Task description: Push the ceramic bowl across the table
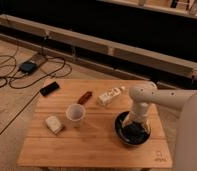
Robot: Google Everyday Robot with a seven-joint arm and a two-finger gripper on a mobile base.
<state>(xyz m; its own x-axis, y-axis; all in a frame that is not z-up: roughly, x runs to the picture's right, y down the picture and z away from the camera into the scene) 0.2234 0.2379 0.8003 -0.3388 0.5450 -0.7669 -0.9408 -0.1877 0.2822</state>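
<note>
A: Where is the wide, shallow, glossy black ceramic bowl (132, 131) being seen?

B: It is being seen on the small rectangular light wooden table (97, 145), near the right edge and toward the front right corner.

A: And the dark two-finger gripper (133, 131)?

B: It is being held down inside the bowl, at the end of the white arm (157, 99) that is reaching in from the right edge. Whether its fingers are spread or closed cannot be told, nor whether anything is being grasped.

A: What else is being shown on the table?

B: A small white cup (75, 114) is standing upright near the middle. A pale wrapped packet (54, 124) is lying toward the left edge. A small reddish-brown item (84, 97) and a white bottle-like object (111, 95) are lying toward the back edge.
</note>
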